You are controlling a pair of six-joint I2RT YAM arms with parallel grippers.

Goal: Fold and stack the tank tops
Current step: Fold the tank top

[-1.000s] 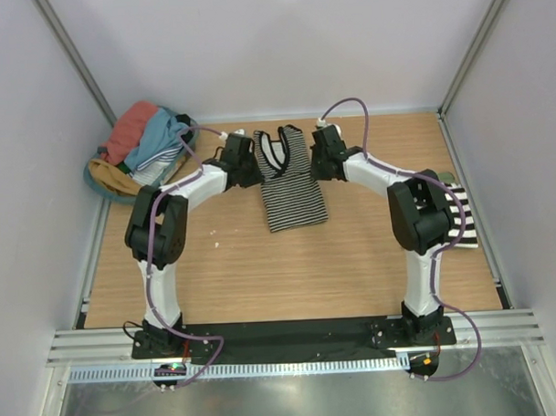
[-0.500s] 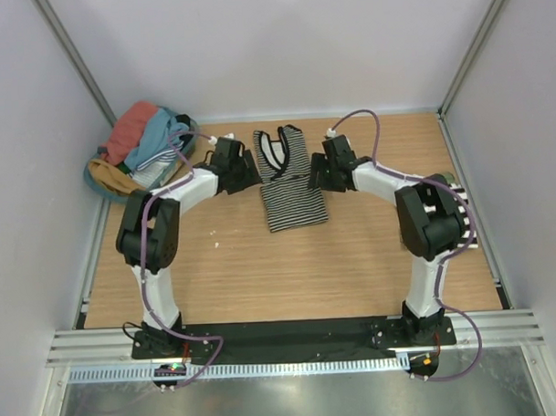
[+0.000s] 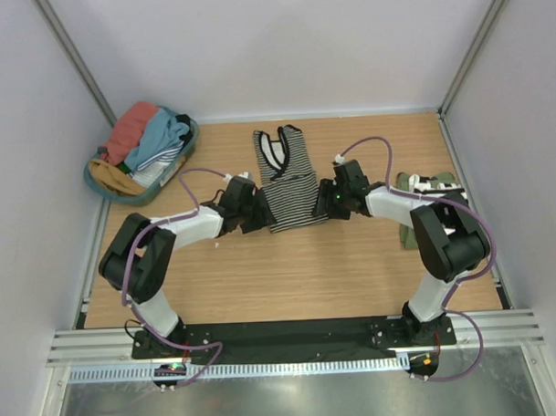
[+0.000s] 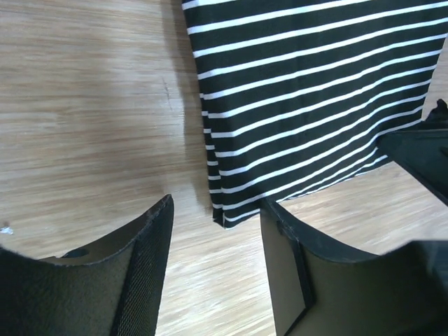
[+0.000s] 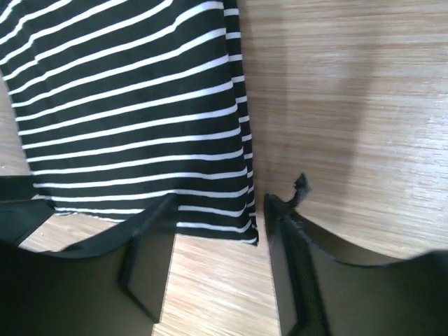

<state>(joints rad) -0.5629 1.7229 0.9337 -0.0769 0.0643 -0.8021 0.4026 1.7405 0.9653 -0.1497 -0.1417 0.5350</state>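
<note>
On the bench, with a stack sitting at the right edge and more tops filling the far-left basket, left gripper and right gripper are hovering open and empty over the hem of the striped tank top mid-bench.

Counting: one striped tank top partly folded, one teal basket with tops in four colours, one small pile at right, plus my left gripper and right gripper.
</note>
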